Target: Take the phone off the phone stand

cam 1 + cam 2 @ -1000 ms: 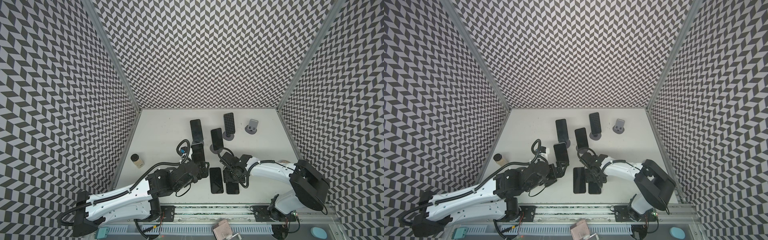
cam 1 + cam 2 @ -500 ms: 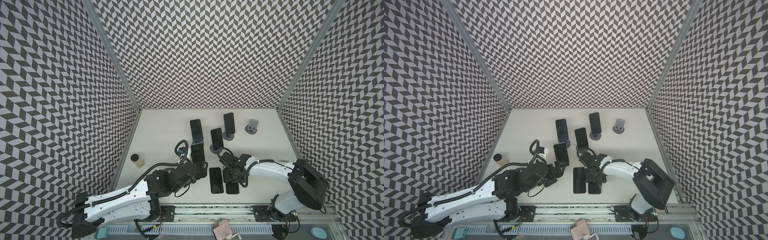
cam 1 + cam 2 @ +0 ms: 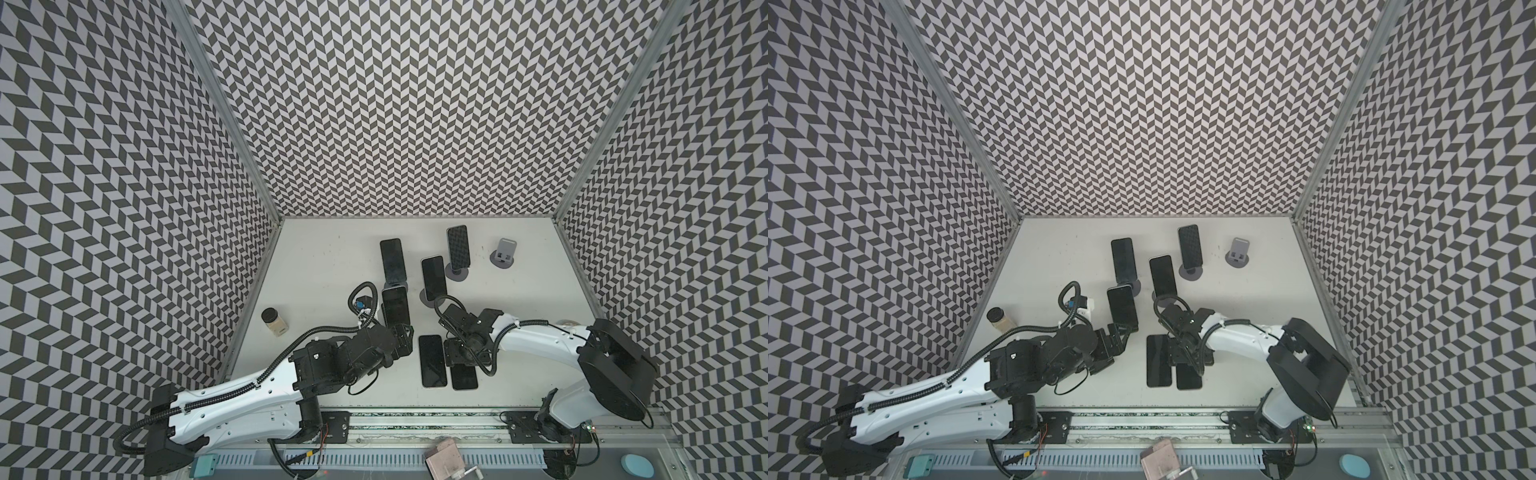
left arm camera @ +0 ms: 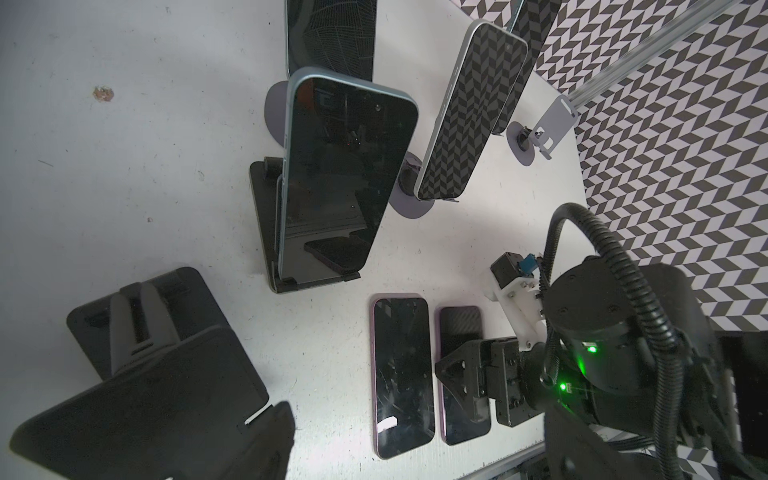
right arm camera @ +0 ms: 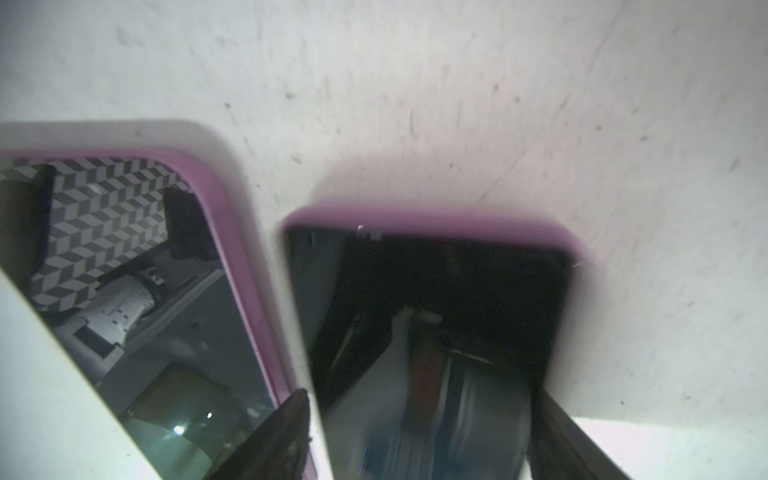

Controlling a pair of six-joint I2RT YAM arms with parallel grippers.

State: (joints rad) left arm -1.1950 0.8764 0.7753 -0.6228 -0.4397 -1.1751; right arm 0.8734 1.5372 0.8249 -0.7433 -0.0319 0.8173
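A blue-edged phone (image 3: 395, 307) (image 3: 1122, 307) (image 4: 336, 178) leans upright in a black phone stand (image 4: 259, 216). My left gripper (image 3: 405, 338) (image 3: 1121, 336) is open just in front of that stand's foot, apart from it; one of its fingers (image 4: 270, 440) shows in the left wrist view. Two purple-edged phones lie flat near the front edge in both top views. My right gripper (image 3: 459, 361) (image 3: 1183, 357) (image 5: 419, 436) is open over the right flat phone (image 3: 464, 376) (image 5: 428, 299), its fingers straddling it, with a strip of table showing beside one finger.
Three more phones (image 3: 392, 259) (image 3: 433, 276) (image 3: 458, 247) stand in grey round-foot stands behind. An empty grey stand (image 3: 505, 253) sits back right. The left flat phone (image 3: 432, 365) lies beside the right one. An empty black folding stand (image 4: 141, 324) is by my left finger. A small jar (image 3: 274, 327) stands left.
My right gripper's jaws have parted from the flat phone under them. The left arm has hardly moved and stays open.
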